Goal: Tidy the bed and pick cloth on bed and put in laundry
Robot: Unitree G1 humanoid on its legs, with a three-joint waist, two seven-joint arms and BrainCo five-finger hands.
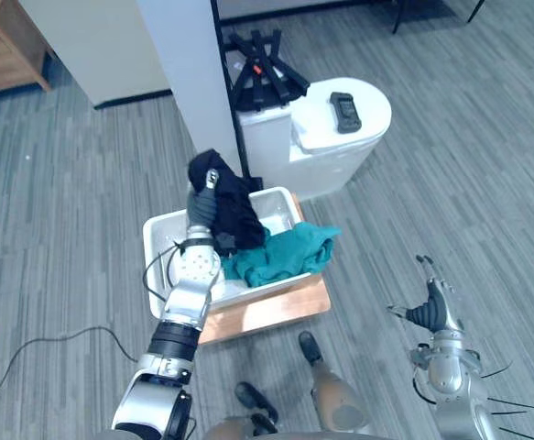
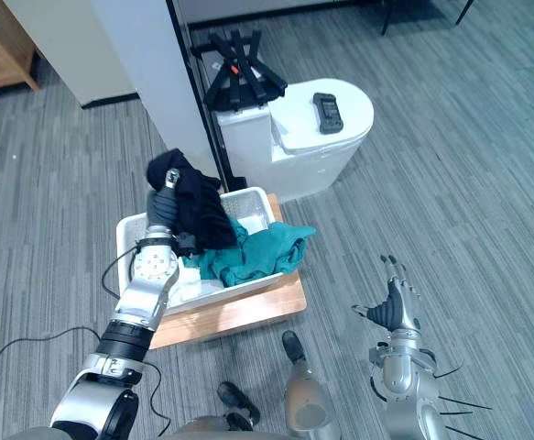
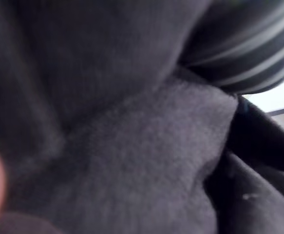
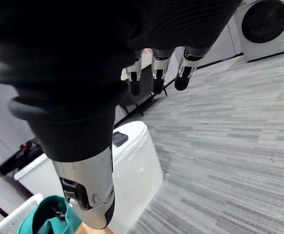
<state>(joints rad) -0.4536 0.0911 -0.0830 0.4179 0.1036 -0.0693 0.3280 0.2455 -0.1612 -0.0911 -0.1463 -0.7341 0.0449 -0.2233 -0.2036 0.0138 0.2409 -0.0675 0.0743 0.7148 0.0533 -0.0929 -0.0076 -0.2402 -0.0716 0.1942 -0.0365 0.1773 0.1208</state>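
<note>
**Over the laundry basket: left hand up with the dark cloth, right hand idle**

Left hand (image 1: 201, 207) is raised above the white laundry basket (image 1: 154, 240). It is closed on a dark cloth (image 1: 235, 209). One silver finger shows against the top of the bundle; the others are buried in the fabric. The cloth is bunched at the hand and hangs down from it, and its lower folds reach into the basket's middle. In the left wrist view, dark knit fabric (image 3: 132, 146) lies right against the hand's ribbed cover (image 3: 249, 44).

A teal cloth (image 1: 287, 251) lies in the basket's right part. It is draped over the rim on that side, with a corner hanging outside. It touches the lower edge of the dark cloth.

The basket sits on a low wooden board (image 1: 271, 312), which lies on the grey plank floor (image 1: 65, 202).

Right hand (image 2: 396, 310) is low at the right, over bare floor and well apart from the basket. In its own wrist view the fingers (image 4: 154, 73) are straight and relaxed, holding nothing.

Surroundings:
- A white pillar (image 1: 189, 73) stands just beyond the basket.
- A white toilet is beside the pillar, with a black device (image 1: 344, 112) lying flat on top.
- A black folded stand (image 1: 265, 69) is at the far end of the toilet.
- A wooden cabinet (image 1: 5, 46) is at the far left.
- A white washing machine with a dark round door (image 4: 266, 24) shows in the right wrist view.
</note>
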